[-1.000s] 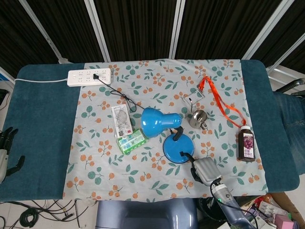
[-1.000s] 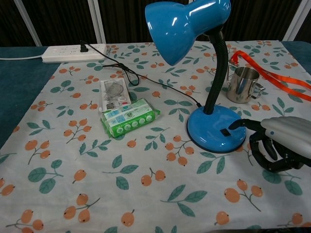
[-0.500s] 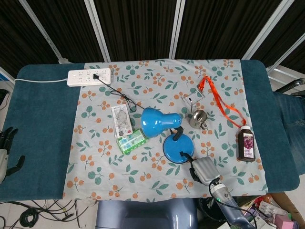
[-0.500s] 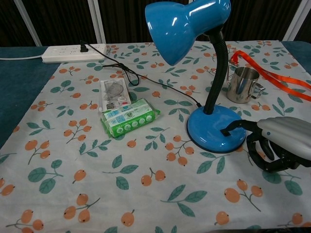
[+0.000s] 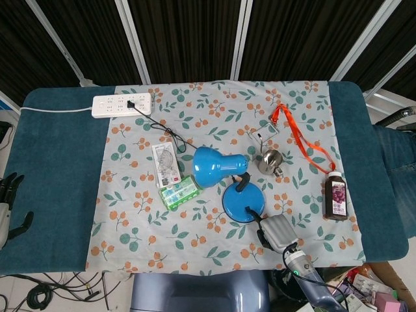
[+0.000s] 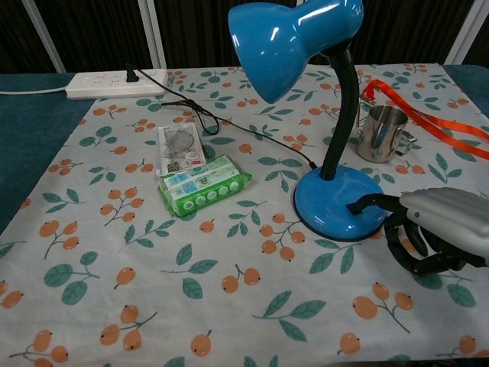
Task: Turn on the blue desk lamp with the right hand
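The blue desk lamp's shade (image 5: 218,166) (image 6: 286,38) is unlit and leans over its round blue base (image 5: 240,198) (image 6: 336,206) on a black gooseneck. My right hand (image 5: 278,232) (image 6: 443,222) lies just right of the base, with one finger stretched out. Its fingertip (image 6: 354,206) touches the top of the base where the dark switch sits. The other fingers curl under the palm and hold nothing. My left hand (image 5: 10,208) hovers over the left table edge, fingers apart and empty.
The lamp's cord runs to a white power strip (image 5: 122,104) (image 6: 114,84) at the back left. A steel cup (image 5: 270,161) (image 6: 380,134) and a red ribbon (image 5: 302,136) stand behind the base, a juice bottle (image 5: 336,196) to the right, a green pack (image 5: 179,192) (image 6: 205,185) to the left.
The right hand has shifted slightly left and its outstretched finger has slid across the base onto the switch spot. The lamp stays unlit and the left hand is still.
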